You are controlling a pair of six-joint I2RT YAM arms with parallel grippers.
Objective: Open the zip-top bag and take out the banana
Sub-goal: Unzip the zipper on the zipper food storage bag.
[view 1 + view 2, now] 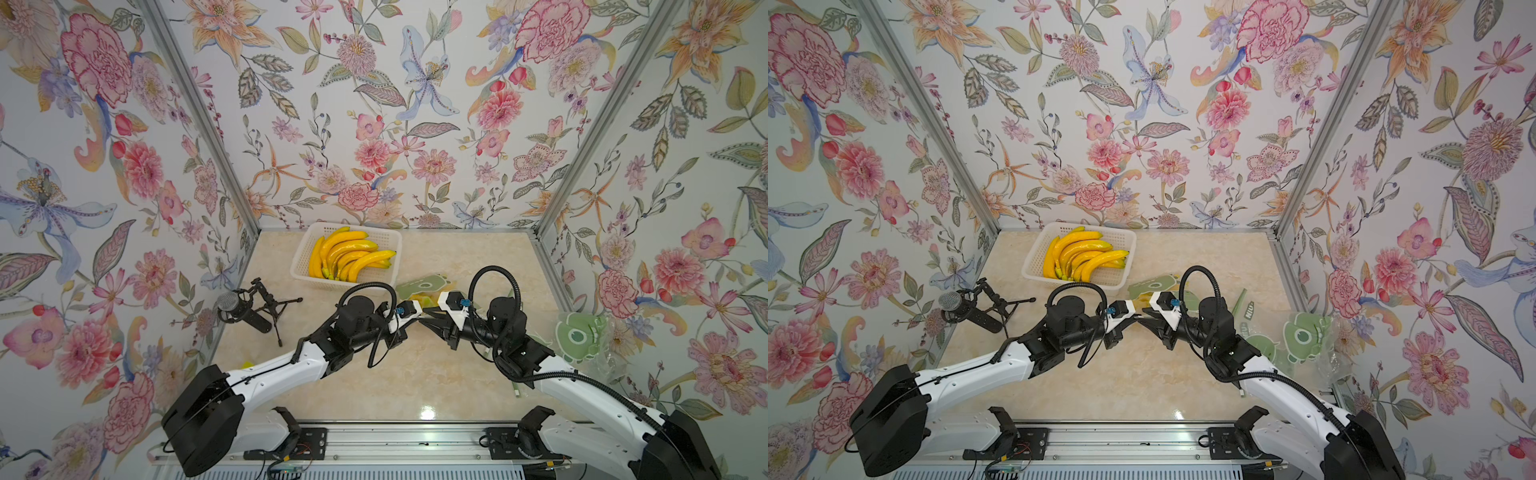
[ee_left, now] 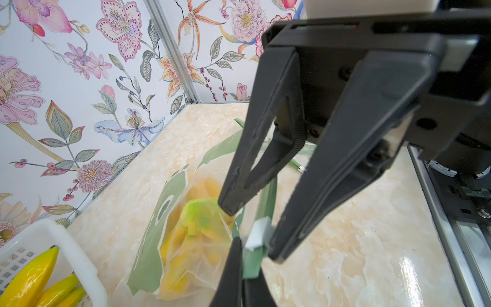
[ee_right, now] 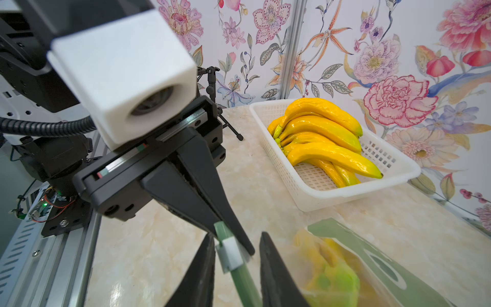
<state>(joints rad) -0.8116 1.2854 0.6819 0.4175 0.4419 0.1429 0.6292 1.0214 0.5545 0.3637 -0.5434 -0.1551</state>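
Starting leftmost, your left gripper (image 2: 239, 252) is clamped on the green zip strip (image 3: 245, 281) of the zip-top bag (image 2: 186, 255), which lies just beside the basket (image 3: 332, 196) on its side toward the arms, banana (image 3: 332, 281) inside. Your right gripper (image 3: 236, 239) stands with jaws parted astride the white slider (image 3: 230, 255). Expect limp, slippery film, so take the stiffer strip or slider, never the bag's body.
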